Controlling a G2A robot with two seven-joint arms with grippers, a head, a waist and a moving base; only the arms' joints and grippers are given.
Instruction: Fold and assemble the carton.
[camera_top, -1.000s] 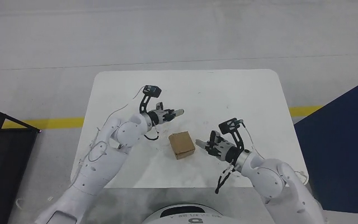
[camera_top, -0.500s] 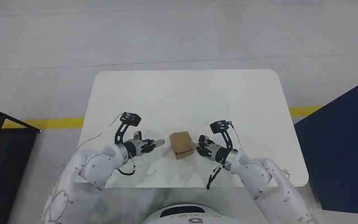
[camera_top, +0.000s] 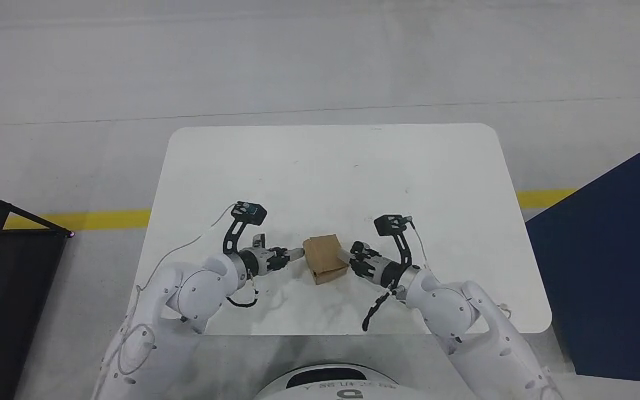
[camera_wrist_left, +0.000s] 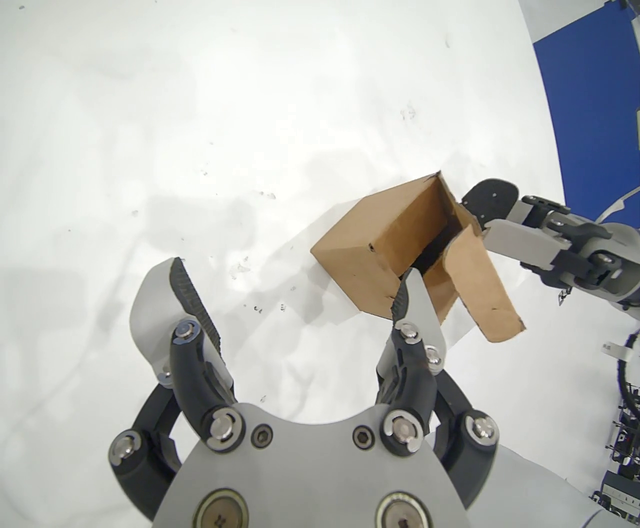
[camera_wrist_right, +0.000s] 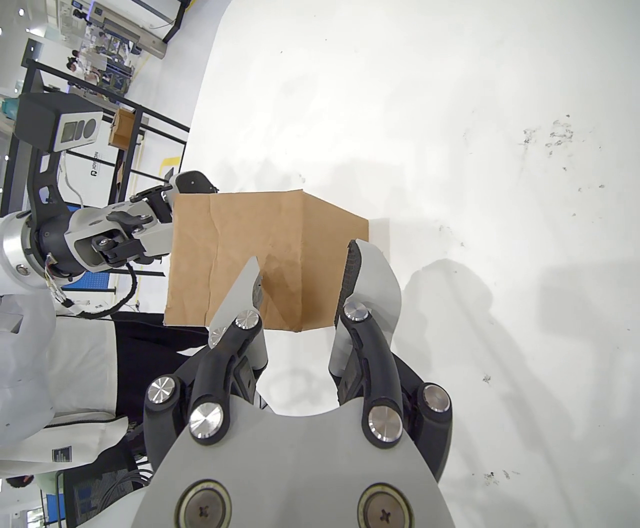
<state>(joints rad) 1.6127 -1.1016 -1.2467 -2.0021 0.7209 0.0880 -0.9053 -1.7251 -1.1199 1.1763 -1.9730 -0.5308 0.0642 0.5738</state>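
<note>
Carton sits on the table btwn the two grippers, one flap hanging loose at its open end. L gripper is spread wide w/ nothing held, one fingertip right at that open end. R gripper, opposite side, is part open, fingers astride a closed corner; can't tell if touching.

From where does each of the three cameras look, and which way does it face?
Top view: sits above the arms, looks down at the table; both arms show, left claw and right claw flanking the carton.
Left wrist view: sits on the left wrist, faces the carton's open end; left claw shows.
Right wrist view: sits on the right wrist, faces the carton's closed sides; right claw shows.
Shared: both wrist views see the carton from opposite sides, the other claw behind it.
</note>
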